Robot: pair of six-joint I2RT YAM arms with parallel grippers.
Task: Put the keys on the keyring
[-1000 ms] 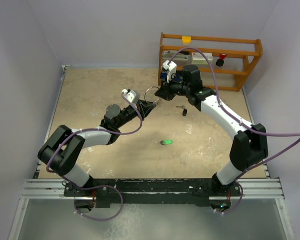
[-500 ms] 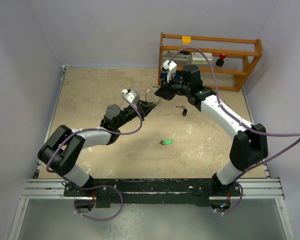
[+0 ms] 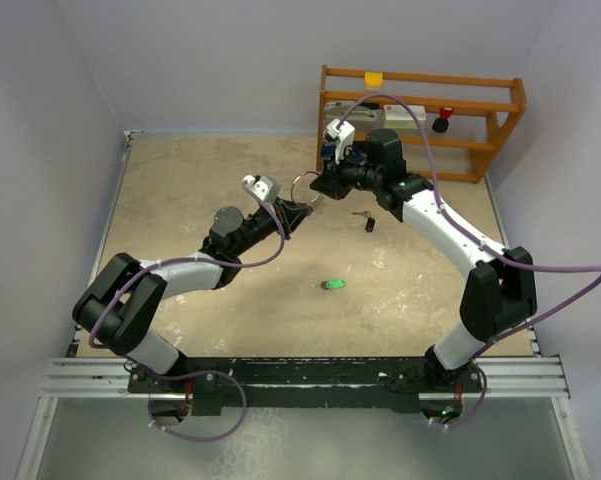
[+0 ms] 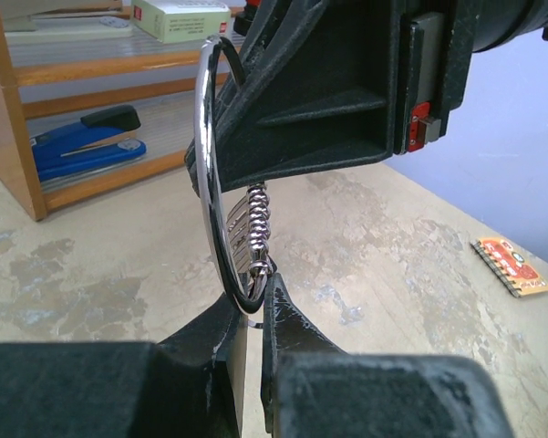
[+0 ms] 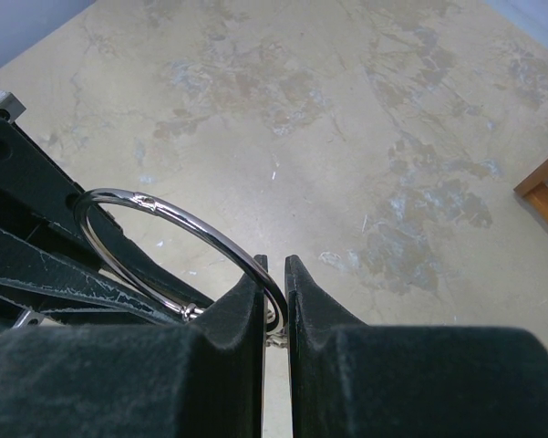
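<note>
Left hand [image 4: 253,306] and right hand [image 5: 274,278] each clamped shut on the keyring [image 4: 201,173], held aloft between them above the surface [image 3: 180,190], with the green-headed key [image 3: 332,285] and black-headed key [image 3: 368,222] lying loose below, well apart.

A wooden rack [image 3: 421,122] stands at the far right edge of the mottled beige worktop [image 3: 195,195], against the back wall. A small yellow block [image 3: 374,78] sits on the rack's top rail. A red-and-black object [image 3: 443,119] rests on its middle shelf, towards the right end. A pale green-and-white box [image 4: 177,16] lies on a shelf above a blue stapler [image 4: 84,144], which sits on the rack's lowest shelf. A small orange spiral-edged booklet [image 4: 511,267] lies flat on the worktop, well apart from the rack.
</note>
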